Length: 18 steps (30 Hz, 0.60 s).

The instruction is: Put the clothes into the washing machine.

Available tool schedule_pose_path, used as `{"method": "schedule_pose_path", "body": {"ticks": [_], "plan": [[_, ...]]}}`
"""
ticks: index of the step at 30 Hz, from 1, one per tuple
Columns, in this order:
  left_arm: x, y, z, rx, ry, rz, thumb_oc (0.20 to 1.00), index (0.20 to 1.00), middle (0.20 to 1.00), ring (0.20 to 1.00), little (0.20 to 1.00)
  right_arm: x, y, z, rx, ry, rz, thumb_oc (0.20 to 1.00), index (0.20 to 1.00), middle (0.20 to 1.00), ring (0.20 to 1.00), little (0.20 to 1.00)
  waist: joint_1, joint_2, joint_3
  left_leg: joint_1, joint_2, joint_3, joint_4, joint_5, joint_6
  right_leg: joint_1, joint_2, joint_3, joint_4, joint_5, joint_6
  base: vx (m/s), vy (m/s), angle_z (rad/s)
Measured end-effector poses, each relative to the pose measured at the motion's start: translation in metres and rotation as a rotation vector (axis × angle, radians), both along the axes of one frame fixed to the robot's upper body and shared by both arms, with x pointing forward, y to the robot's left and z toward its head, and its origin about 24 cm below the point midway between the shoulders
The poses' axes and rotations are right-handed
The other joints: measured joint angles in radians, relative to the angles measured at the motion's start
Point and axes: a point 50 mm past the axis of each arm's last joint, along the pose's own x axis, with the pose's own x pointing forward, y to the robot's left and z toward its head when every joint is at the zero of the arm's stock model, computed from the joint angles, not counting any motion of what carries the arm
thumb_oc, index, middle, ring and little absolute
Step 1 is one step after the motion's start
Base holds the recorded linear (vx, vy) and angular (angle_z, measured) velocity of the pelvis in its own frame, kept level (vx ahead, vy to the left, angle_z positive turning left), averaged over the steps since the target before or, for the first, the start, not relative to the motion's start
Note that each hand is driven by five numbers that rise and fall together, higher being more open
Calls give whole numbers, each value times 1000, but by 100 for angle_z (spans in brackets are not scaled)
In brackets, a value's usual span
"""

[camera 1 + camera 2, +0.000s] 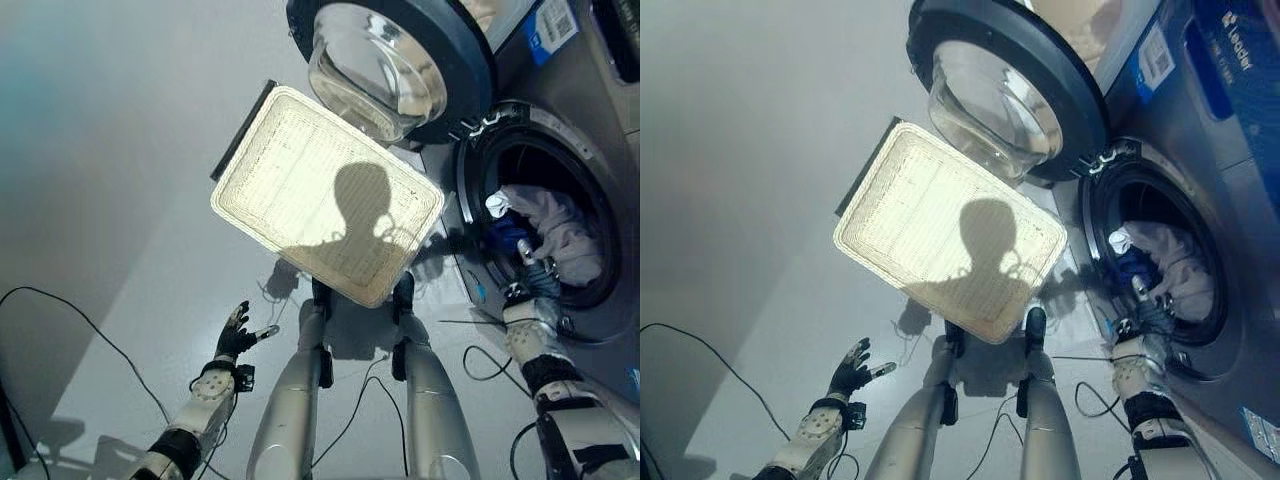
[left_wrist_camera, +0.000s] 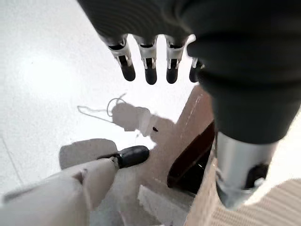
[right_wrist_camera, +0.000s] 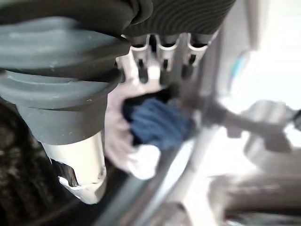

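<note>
While the right hand (image 1: 532, 272) reaches at the washing machine (image 1: 580, 120) mouth, white and blue clothes (image 1: 560, 225) lie just beyond it inside; push them deeper. By the right wrist view its grip cannot be told. Left hand (image 2: 150, 70) hangs open, idle.

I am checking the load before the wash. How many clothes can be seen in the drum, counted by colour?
White clothes: 1 bundle; separate pieces cannot be told.
Blue clothes: 1.
Grey clothes: 1.
Total: at least 3 visible inside the washing machine.
</note>
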Motion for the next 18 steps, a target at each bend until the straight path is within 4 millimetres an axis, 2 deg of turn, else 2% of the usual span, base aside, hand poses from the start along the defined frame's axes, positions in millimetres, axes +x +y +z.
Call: {"method": "schedule_pose_path", "body": {"ticks": [3, 6, 9, 10, 11, 13, 16, 18], "plan": [[-7, 1, -9, 4, 38, 9, 1000, 1000, 1000, 1000, 1000, -8, 12, -19, -16, 65, 75, 1000, 1000, 1000, 1000, 1000, 2, -6, 1, 61, -1, -7, -5, -4, 1, 74, 0, -7, -25, 3, 2, -23, 78, 8], [-14, 2, -16, 27, 69, -14, 1000, 1000, 1000, 1000, 1000, -22, 15, -41, 4, 150, 124, 1000, 1000, 1000, 1000, 1000, 3, -13, 1, 136, 2, -11, -7, -17, 6, 170, -1, -12, -66, 10, 11, 3, 46, 5], [-24, 9, -23, 11, 100, 43, 1000, 1000, 1000, 1000, 1000, -38, 21, -62, 41, 223, 160, 1000, 1000, 1000, 1000, 1000, 2, -35, -3, 200, 3, -11, -8, -30, 2, 258, 1, -17, -114, 21, 16, 11, 31, -1], [-24, 9, -23, 11, 100, 43, 1000, 1000, 1000, 1000, 1000, -38, 21, -62, 41, 223, 160, 1000, 1000, 1000, 1000, 1000, 2, -35, -3, 200, 3, -11, -8, -30, 2, 258, 1, -17, -114, 21, 16, 55, 44, 1], [-36, 15, -30, 11, 136, 76, 1000, 1000, 1000, 1000, 1000, -53, 28, -80, 58, 297, 181, 1000, 1000, 1000, 1000, 1000, 3, -54, -14, 247, 6, -11, -8, -45, -2, 313, 3, -18, -138, 21, 16, 39, 23, -6], [-46, 21, -35, 32, 172, 81, 1000, 1000, 1000, 1000, 1000, -63, 37, -91, 58, 345, 215, 1000, 1000, 1000, 1000, 1000, 3, -76, -38, 254, 10, -9, -8, -52, -3, 327, 7, -20, -154, 22, 16, 75, 26, -2], [-54, 21, -42, 47, 215, 74, 1000, 1000, 1000, 1000, 1000, -79, 42, -105, 38, 434, 263, 1000, 1000, 1000, 1000, 1000, 3, -91, -59, 283, 11, -16, -8, -59, -10, 371, 10, -31, -178, 25, 11, 64, 16, 7], [-63, 19, -48, 40, 247, 71, 1000, 1000, 1000, 1000, 1000, -95, 45, -116, 15, 511, 318, 1000, 1000, 1000, 1000, 1000, 3, -93, -118, 286, 13, -17, -8, -67, -13, 383, 12, -34, -193, 26, 8, 70, -8, 2]]}}
